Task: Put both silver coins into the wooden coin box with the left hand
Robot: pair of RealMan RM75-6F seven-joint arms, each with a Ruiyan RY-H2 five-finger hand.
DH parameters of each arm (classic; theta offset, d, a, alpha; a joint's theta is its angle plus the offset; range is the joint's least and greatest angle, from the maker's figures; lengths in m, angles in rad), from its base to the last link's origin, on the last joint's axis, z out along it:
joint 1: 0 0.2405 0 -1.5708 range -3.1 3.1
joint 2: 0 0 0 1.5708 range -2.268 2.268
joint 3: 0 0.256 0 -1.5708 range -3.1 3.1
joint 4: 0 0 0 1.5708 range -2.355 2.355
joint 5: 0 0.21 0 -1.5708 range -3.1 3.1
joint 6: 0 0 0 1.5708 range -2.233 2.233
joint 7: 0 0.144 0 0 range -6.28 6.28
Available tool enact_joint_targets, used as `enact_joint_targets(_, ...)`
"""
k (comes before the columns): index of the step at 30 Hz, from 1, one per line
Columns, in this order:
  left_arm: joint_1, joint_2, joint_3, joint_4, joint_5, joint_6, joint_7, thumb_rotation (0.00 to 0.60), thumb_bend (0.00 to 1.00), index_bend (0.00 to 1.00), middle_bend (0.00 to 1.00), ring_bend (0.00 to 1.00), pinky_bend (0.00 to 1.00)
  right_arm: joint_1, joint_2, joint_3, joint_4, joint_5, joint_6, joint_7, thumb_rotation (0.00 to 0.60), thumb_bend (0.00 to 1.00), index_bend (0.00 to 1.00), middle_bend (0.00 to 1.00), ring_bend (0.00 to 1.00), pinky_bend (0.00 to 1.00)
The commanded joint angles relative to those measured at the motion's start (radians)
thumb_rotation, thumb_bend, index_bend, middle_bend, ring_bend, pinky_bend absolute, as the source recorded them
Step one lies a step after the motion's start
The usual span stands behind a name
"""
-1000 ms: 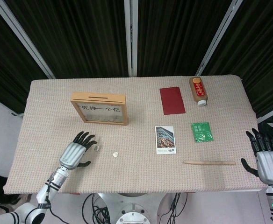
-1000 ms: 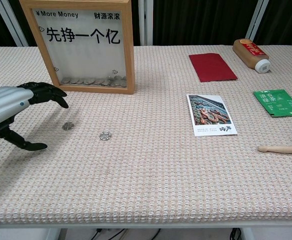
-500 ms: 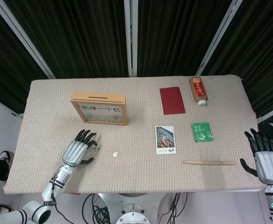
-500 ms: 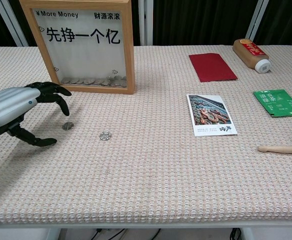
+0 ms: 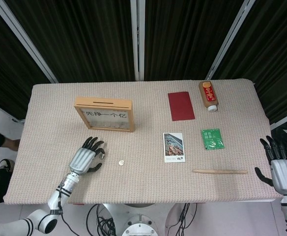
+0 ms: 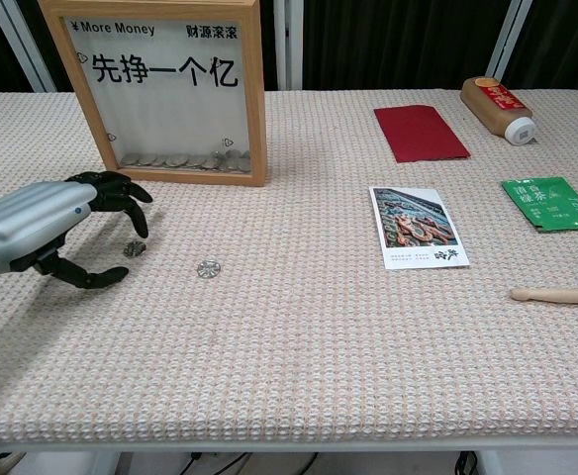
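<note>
The wooden coin box stands upright at the back left of the table, glass-fronted, with several coins at its bottom. Two silver coins lie in front of it. One coin sits just under the fingertips of my left hand; the head view hides it behind the fingers. The other coin lies free a little to the right. My left hand hovers low with fingers apart and curved down, thumb below, holding nothing. My right hand hovers spread at the table's right edge.
A picture card lies mid-table, a red envelope and a brown bottle behind it. A green packet and a wooden stick lie at the right. A person's arm shows at the far left edge.
My left hand has slid right and lower, so its fingertips now reach the nearer coin. Both coins and my right hand have stayed put.
</note>
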Motion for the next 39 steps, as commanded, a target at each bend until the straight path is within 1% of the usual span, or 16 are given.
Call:
enact_joint_targets(1, -0.001, -0.005, 0.0, 0.005, -0.001, 0.005, 0.006, 0.6, 0.26, 0.39, 0.15, 0.0, 0.0, 0.0, -0.001, 0.0, 0.003, 0.005, -0.005, 0.003, 0.6, 0.24, 0.0, 0.0, 0.0, 0.0)
enact_joint_targets(31, -0.008, -0.008, 0.008, 0.017, -0.031, -0.01, 0.014, 0.6, 0.26, 0.41, 0.15, 0.0, 0.0, -0.001, -0.017, 0.004, 0.03, -0.002, 0.005, 0.014, 0.6, 0.24, 0.0, 0.0, 0.0, 0.0)
enact_joint_targets(39, -0.013, -0.013, 0.011, 0.027, -0.033, -0.019, 0.008, 0.6, 0.26, 0.41, 0.15, 0.0, 0.0, -0.002, -0.023, 0.004, 0.036, 0.0, 0.004, 0.018, 0.6, 0.27, 0.0, 0.0, 0.0, 0.0)
